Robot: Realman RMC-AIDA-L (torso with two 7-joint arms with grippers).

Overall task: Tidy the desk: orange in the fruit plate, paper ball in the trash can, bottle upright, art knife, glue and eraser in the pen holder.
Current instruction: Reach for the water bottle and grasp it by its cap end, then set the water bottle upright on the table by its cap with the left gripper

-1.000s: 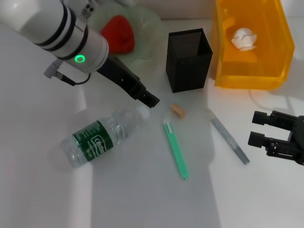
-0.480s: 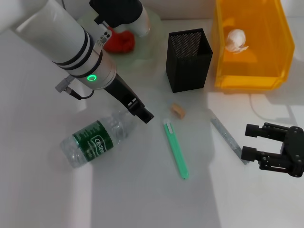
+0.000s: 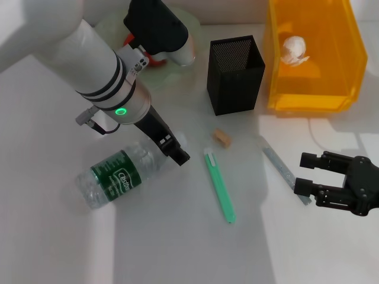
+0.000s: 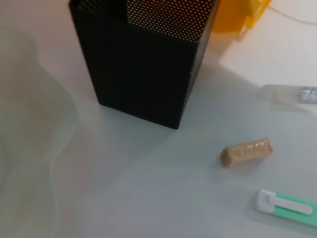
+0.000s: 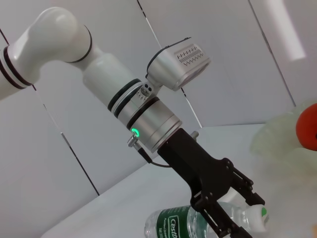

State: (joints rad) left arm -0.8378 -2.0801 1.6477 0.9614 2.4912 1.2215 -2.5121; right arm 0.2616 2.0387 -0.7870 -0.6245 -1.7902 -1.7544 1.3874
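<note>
The bottle (image 3: 121, 174) lies on its side on the table, cap toward the middle. My left gripper (image 3: 176, 152) hangs open just over its cap end; it shows too in the right wrist view, left gripper (image 5: 230, 208) above the bottle (image 5: 181, 225). Beside them lie the tan eraser (image 3: 222, 137), the green art knife (image 3: 219, 184) and the grey glue (image 3: 279, 164). My right gripper (image 3: 307, 173) is open at the glue's near end. The pen holder (image 3: 235, 74) stands behind. The paper ball (image 3: 294, 48) lies in the trash can (image 3: 278, 71). The orange (image 3: 155, 57) sits in the fruit plate (image 3: 172, 74), mostly hidden by my left arm.
A thin white cable (image 3: 317, 133) runs on the table in front of the trash can. The left wrist view shows the pen holder (image 4: 143, 64), eraser (image 4: 246, 152) and art knife (image 4: 287, 208) close together.
My left arm has moved lower, bringing its gripper down closer to the bottle's cap end. My right gripper has barely moved.
</note>
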